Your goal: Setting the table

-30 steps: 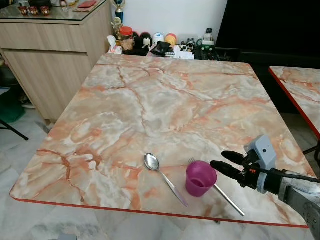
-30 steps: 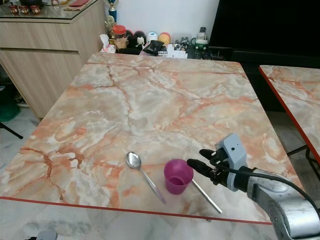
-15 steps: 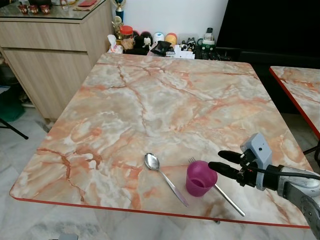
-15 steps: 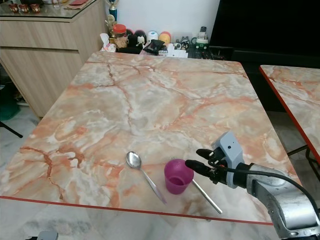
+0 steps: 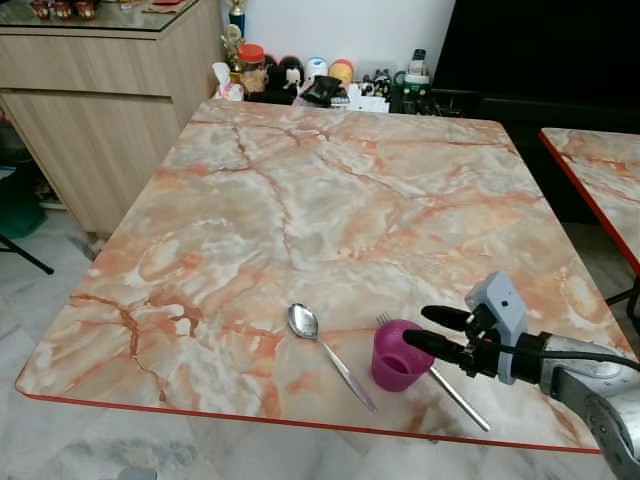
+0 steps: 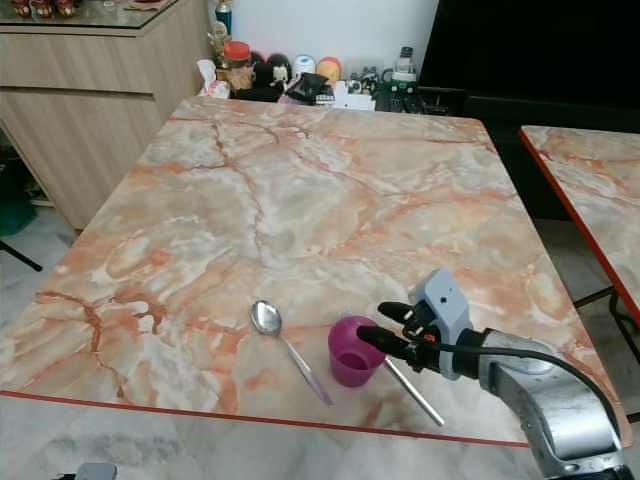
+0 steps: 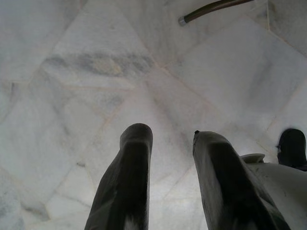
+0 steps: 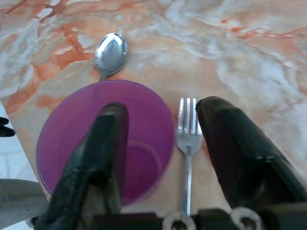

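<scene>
A purple cup (image 5: pixel 400 356) stands upright near the front edge of the marble table (image 5: pixel 330 200). To its left lies a spoon (image 5: pixel 305 323). A fork (image 5: pixel 458 399) lies to the cup's right, with its tines partly behind the cup. My right gripper (image 5: pixel 419 328) is open at the cup's right side. In the right wrist view one finger (image 8: pixel 103 153) reaches over the cup's (image 8: pixel 72 129) mouth, and the other finger (image 8: pixel 235 148) is outside it, past the fork (image 8: pixel 188 132); the cup's rim lies between them. My left gripper (image 7: pixel 171 134) hangs idle and open above floor tiles.
A second marble table (image 5: pixel 600 170) stands close on the right. A wooden cabinet (image 5: pixel 100 90) is at the back left. Jars and small clutter (image 5: pixel 320 80) line the table's far edge, next to a dark panel (image 5: pixel 540 50).
My right gripper has slid left toward the purple cup, and one finger now reaches over its rim. The cup, spoon and fork have stayed put. The camera has shifted slightly.
</scene>
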{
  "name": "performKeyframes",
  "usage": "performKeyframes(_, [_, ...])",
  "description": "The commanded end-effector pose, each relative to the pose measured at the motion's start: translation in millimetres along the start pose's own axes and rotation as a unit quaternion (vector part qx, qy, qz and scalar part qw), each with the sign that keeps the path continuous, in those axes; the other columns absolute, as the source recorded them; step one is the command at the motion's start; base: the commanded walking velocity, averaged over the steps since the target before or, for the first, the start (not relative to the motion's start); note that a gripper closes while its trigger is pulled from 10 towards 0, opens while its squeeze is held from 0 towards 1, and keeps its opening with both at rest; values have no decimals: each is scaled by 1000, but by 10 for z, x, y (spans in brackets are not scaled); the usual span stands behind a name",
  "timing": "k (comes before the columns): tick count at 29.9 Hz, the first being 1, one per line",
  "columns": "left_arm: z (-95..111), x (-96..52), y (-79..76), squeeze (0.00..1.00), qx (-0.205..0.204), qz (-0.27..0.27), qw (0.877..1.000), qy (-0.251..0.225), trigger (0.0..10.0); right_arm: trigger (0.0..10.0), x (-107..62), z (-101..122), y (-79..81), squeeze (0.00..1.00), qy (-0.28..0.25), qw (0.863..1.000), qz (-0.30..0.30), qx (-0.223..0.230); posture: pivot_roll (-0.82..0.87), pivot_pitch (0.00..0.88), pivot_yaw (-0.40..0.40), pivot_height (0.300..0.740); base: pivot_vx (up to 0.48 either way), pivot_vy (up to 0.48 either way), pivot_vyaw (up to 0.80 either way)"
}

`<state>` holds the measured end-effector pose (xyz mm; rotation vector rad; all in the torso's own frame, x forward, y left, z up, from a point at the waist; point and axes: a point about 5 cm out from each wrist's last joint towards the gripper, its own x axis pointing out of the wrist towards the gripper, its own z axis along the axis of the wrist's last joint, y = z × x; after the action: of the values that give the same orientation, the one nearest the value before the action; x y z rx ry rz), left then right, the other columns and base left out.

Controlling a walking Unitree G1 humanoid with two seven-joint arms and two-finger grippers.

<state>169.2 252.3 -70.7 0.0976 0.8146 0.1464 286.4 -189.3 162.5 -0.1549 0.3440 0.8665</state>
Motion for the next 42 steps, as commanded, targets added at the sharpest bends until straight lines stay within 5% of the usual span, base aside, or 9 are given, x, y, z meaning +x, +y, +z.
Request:
performKeyframes(1, [-101, -27, -14, 0, -7, 2, 1000, 18, 10000, 510, 49, 1, 34, 0, -2, 1000, 7, -3, -17, 140, -32, 740, 0, 0, 0])
performKeyframes(2, [-101, -27, -15, 0, -8, 2, 1000, 18, 10000, 10000, 55, 5, 39, 0, -2, 1000, 8, -3, -17, 140, -32, 740, 0, 0, 0])
performKeyframes(11, [-101, -29, -1, 0, -8, 3, 1000, 18, 10000, 9961, 86, 29, 44, 0, -7, 1000, 10, -5, -13, 143, -35, 740, 0, 0, 0])
performKeyframes(14, [-108, -31, -5, 0, -8, 3, 1000, 19, 10000, 2549, 91, 22, 56, 0, -6, 1000, 12, -7, -12, 144, -34, 740, 0, 0, 0])
performKeyframes(17, [-113, -33, -4, 0, -9, 3, 1000, 19, 10000, 3843, 99, 15, 58, 0, -4, 1000, 10, -7, -14, 141, -33, 740, 0, 0, 0])
performKeyframes(18, [-116, -34, -6, 0, -9, 3, 1000, 20, 10000, 9765, 104, 9, 66, 0, -4, 1000, 11, -8, -14, 141, -33, 740, 0, 0, 0])
performKeyframes(26, [-118, -33, -13, 0, -9, 2, 1000, 20, 10000, 6667, 106, -18, 57, 0, 4, 1000, 9, -9, -12, 141, -34, 740, 0, 0, 0])
performKeyframes(35, [-115, -32, -14, 0, -9, 1, 1000, 20, 10000, 10000, 110, -42, 50, 0, 14, 1000, 5, -16, -13, 143, -33, 740, 0, 0, 0])
performKeyframes(42, [-120, -33, -16, 0, -8, 1, 1000, 22, 10000, 1451, 116, -36, 52, 0, 16, 1000, 10, -21, -12, 143, -33, 740, 0, 0, 0])
